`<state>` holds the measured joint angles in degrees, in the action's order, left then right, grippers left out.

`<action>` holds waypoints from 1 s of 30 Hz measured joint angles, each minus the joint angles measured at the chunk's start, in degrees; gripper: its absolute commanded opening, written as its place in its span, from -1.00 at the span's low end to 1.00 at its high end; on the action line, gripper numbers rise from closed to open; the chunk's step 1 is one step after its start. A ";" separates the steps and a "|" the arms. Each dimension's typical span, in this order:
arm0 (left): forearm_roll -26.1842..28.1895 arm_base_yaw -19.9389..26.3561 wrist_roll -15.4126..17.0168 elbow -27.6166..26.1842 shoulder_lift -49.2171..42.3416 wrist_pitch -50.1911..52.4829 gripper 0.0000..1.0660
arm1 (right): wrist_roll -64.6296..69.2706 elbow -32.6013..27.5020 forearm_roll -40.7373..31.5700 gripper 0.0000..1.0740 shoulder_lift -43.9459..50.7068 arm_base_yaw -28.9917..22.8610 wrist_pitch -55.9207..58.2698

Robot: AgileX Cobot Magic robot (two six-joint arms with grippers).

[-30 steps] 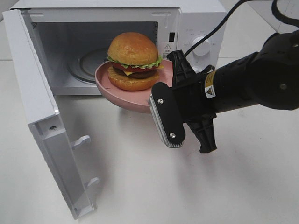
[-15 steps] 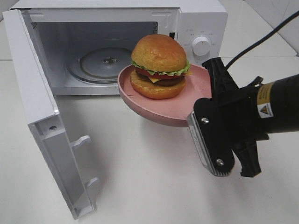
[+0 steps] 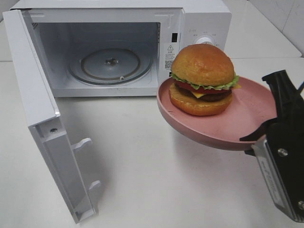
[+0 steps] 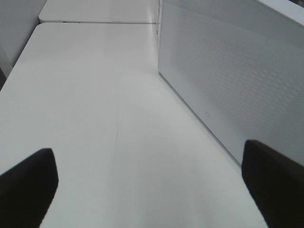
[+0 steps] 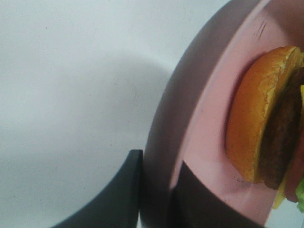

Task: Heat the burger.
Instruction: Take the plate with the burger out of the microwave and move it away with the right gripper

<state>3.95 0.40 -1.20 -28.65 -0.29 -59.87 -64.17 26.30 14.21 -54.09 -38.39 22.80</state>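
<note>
Pink plate rim is clamped by right gripper; burger sits on it, clear of jaws. Left gripper is spread wide, empty. Microwave is empty, its door open.

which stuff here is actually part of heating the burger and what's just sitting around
Part of the job:
- burger
- pink plate carrying it
- microwave, door open, turntable bare
- right gripper, clamped on the plate rim

Just there:
- left gripper, open over the white table, holding nothing

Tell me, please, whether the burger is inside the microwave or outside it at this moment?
Outside. The burger sits on the pink plate held in the air in front of the microwave, whose turntable is bare.
</note>
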 measured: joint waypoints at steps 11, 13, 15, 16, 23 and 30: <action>0.00 0.00 0.00 0.00 0.00 0.00 0.98 | 2.06 -1.32 1.49 -0.96 13.06 0.00 12.49; 0.00 0.00 0.00 0.00 0.00 0.00 0.98 | 2.86 -1.32 2.35 -0.96 13.58 0.00 13.46; 0.00 0.00 0.00 0.00 0.00 0.00 0.98 | 4.76 -1.32 4.53 -0.96 14.21 0.00 15.07; 0.00 0.00 0.00 0.00 0.00 0.00 0.98 | 6.30 -1.32 5.84 -0.96 14.32 0.00 15.87; 0.00 0.00 0.00 0.00 0.00 0.00 0.98 | 20.68 -1.32 15.70 -0.96 14.32 0.00 21.03; 0.00 0.00 0.00 0.00 0.00 0.00 0.98 | 34.66 -1.32 20.80 -0.96 14.32 0.00 26.59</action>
<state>3.95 0.40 -1.20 -28.65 -0.29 -59.87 -29.51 24.98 35.01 -39.76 -38.39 49.39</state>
